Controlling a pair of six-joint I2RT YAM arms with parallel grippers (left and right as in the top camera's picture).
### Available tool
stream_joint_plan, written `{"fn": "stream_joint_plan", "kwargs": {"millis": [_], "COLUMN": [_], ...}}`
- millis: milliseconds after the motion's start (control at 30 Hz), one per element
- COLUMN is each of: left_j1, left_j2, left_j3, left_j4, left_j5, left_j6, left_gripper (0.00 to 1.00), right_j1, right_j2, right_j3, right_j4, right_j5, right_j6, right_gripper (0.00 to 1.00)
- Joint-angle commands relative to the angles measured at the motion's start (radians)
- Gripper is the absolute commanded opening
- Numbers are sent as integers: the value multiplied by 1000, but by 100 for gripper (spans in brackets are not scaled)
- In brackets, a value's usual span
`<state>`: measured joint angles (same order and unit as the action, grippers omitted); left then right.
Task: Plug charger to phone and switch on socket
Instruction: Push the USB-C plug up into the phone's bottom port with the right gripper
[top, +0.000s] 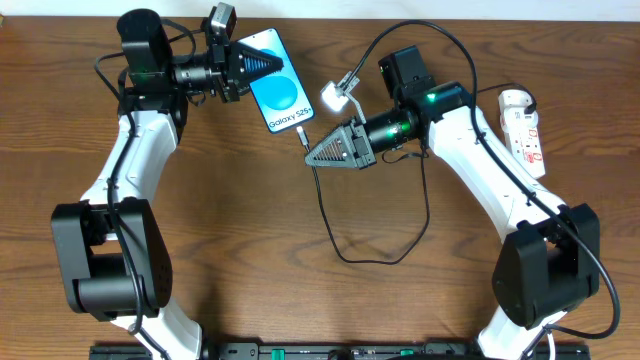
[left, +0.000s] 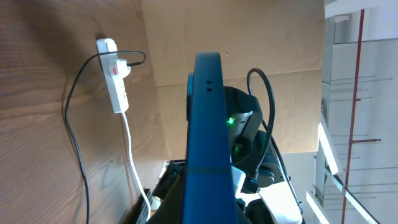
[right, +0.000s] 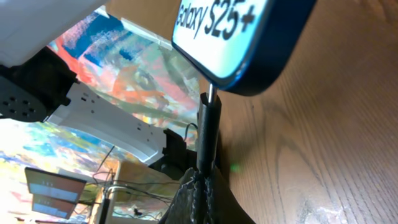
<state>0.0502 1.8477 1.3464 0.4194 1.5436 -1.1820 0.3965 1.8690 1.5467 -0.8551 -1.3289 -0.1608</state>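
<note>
The phone (top: 282, 92), with its blue screen and "Galaxy S25+" text, is held at its top end by my left gripper (top: 262, 66), which is shut on it. In the left wrist view it shows edge-on as a blue slab (left: 205, 137). My right gripper (top: 312, 152) is shut on the charger's black plug tip (right: 208, 127). The plug's metal end meets the bottom edge of the phone (right: 249, 37). The black cable (top: 345, 255) loops over the table. The white socket strip (top: 524, 128) lies at the far right and also shows in the left wrist view (left: 115, 78).
A white adapter (left: 122, 66) sits in the socket strip, and the thin black cable runs from it. A thick white cord (left: 132, 155) leaves the strip. A small white camera (top: 335, 97) sticks out of the right arm near the phone.
</note>
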Motion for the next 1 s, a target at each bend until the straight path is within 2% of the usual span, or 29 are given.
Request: {"fn": "stream_joint_plan", "kwargs": {"millis": [0, 967], "left_j1": [-4, -21], "left_j2": [-40, -40], "left_j3": [12, 12], "left_j4": [10, 10], "left_j5": [27, 27], "left_j6": [-6, -6], "left_gripper": [7, 7], "right_j1": [-8, -6], "right_j2": [-11, -10], "right_j3": [-3, -3], "right_j4": [-6, -12], "right_j5": [-48, -80], "right_j6": [10, 11], "right_gripper": [1, 1]}}
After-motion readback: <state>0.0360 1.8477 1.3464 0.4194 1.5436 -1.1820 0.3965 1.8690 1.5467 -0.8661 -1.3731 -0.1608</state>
